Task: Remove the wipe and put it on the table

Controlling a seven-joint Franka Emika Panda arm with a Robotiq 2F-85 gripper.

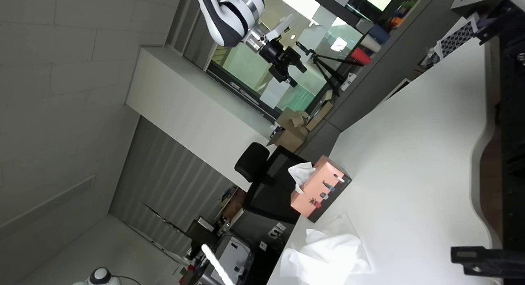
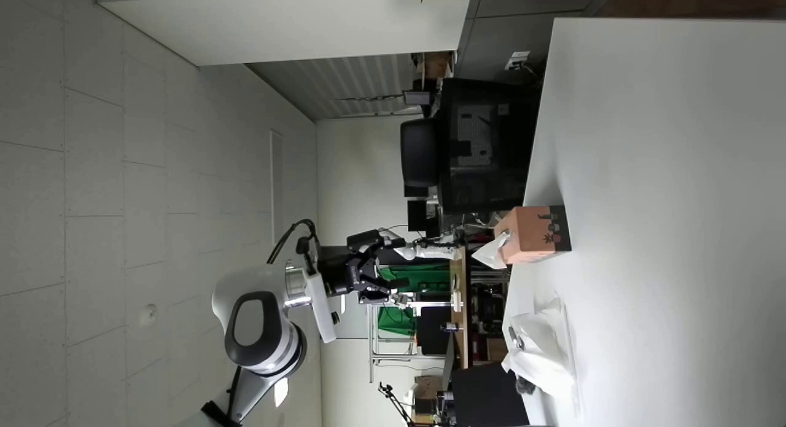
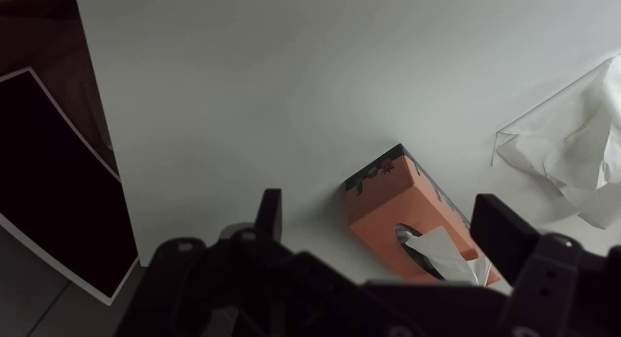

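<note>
It's the white table [image 1: 414,153] that dominates here, with the arm [image 1: 236,18] hanging high above the surface and well apart from it in both exterior views. And there, down on the tabletop, lies a crumpled white wipe [image 2: 543,353], all loose folds, near the salmon-pink pack [image 2: 531,230], a strip of bare table showing between the two in the wrist view. Pack upright, slotted face up! Both sit well below the gripper [image 3: 377,203], and what a spread on it: fingers [image 3: 271,213] wide apart, only air between them. Through that gap the wrist view catches the pack, while the crumpled wipe lies off to the side, past one finger and cut by the right edge. Down in size, a white box [image 1: 478,0] clipped by the top edge in an exterior view carries dark lettering, too slanted and cropped to read. Then a tucked wipe [image 3: 439,252], poking up through the pack's oval slot, also below the fingers. Tiniest of all, little potted plants [image 1: 324,196] printed on the pack's side.
</note>
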